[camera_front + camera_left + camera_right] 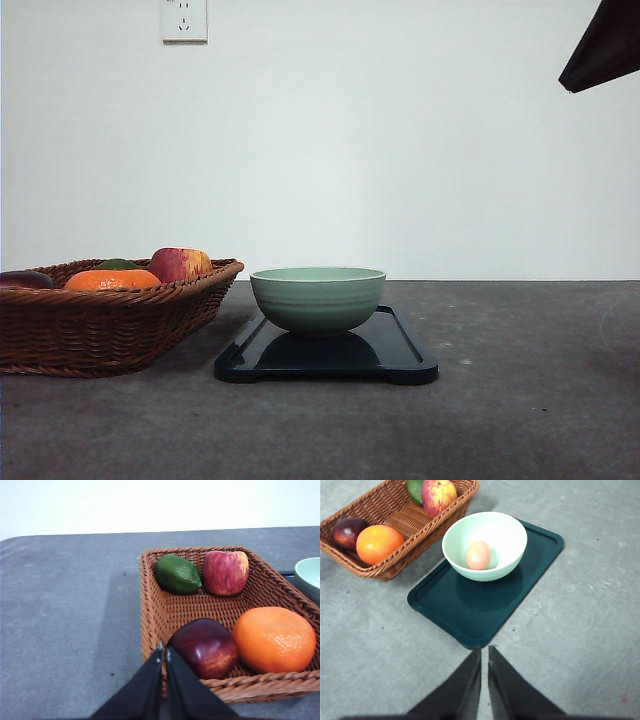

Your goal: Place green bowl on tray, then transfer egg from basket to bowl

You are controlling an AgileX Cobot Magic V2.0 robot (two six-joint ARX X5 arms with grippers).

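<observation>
Egg (478, 554) sits in the green bowl (485, 544), and the bowl is on the tray (480, 611), toward the end nearer the basket (395, 517), so we judge both task steps done and what's left is a clean exit. Left gripper (164, 652) hangs over the basket's near rim just beside the dark red fruit (204, 647), jaws clenched together on nothing; right gripper (484, 651) hovers above the tabletop (580, 640) off the tray's near corner, jaws likewise pressed closed and empty. To finish well we'd lift both arms straight up before any sideways travel, left arm especially, since it's close to the wicker and the fruit; nothing should nudge the tray. Count: one bowl, one tray, one basket, one egg. Fruit in the basket: four, namely one orange (379, 542), one red-yellow apple (438, 495), one green avocado-like piece (177, 574), and that dark red one.
</observation>
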